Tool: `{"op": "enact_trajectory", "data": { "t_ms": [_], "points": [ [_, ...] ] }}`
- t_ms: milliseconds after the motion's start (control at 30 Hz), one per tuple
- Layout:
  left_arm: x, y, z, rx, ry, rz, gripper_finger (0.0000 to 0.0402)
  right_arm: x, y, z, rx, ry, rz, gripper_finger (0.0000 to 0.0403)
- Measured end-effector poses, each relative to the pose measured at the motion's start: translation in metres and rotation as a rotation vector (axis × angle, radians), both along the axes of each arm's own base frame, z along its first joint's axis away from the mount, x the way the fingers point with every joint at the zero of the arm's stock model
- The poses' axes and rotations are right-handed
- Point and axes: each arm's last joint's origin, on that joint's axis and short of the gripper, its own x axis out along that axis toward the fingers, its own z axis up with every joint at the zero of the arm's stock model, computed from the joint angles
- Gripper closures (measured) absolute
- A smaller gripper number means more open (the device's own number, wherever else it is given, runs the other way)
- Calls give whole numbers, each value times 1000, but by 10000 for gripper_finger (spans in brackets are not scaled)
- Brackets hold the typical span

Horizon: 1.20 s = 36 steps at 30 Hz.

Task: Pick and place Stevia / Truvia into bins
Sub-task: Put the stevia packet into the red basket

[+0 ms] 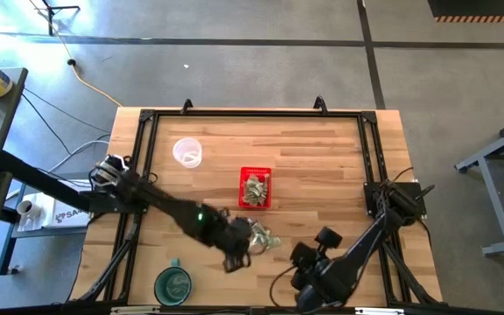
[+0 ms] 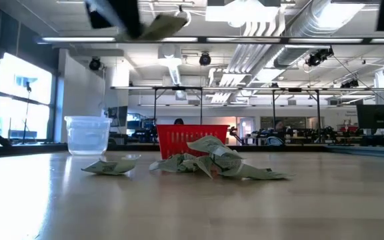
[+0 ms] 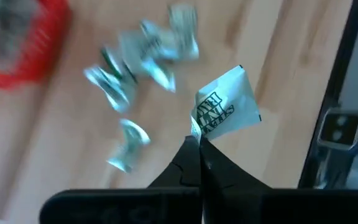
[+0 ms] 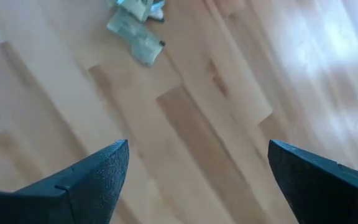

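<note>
One pale green-and-white paper sweetener sachet (image 3: 225,109) is pinched by the left gripper (image 3: 196,144), raised above the wooden worktop (image 1: 313,157). A loose pile of sachets (image 2: 212,162) is left just in front of the small red mesh plastic basket (image 1: 242,189), which holds more sachets. The right gripper (image 4: 197,168) is held wide and empty, near the front edge.

Grey concrete floor (image 1: 261,70), bright windows (image 2: 19,87), seemingly exposed ceiling ducts (image 2: 305,27).

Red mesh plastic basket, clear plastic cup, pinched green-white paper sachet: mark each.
Red mesh plastic basket (image 1: 243,194), high view, left wall.
Clear plastic cup (image 2: 87,135), low view, side wall.
Pinched green-white paper sachet (image 3: 224,111), left wrist view, printed face.
</note>
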Motion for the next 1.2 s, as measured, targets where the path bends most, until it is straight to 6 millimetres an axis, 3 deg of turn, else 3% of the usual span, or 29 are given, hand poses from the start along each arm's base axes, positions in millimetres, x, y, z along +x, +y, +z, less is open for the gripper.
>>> {"op": "enact_trajectory", "data": {
  "t_ms": [133,300,433,600,700,867,967,1033,1200],
  "points": [
    [12,39,23,81,-31,19,379,-11,12,0,32,-7,-26,30],
    [33,99,13,213,-29,61,370,-19,19,-1,53,-10,-45,30],
    [43,134,0,262,-21,72,301,-20,20,-1,52,-13,-43,30],
    [41,152,-5,210,36,107,192,-17,17,0,39,-19,-35,30],
    [26,142,-4,95,155,34,148,-17,17,0,31,-20,-22,30],
    [0,71,2,137,211,-304,127,-17,17,0,15,-7,26,30],
    [-13,33,-23,170,216,-453,130,-16,17,0,-3,-7,58,30],
    [-15,19,-45,170,184,-465,130,-15,16,0,-19,-17,69,30],
    [-20,18,-77,167,150,-346,131,-16,13,-7,-27,20,62,30]
  ]
}}
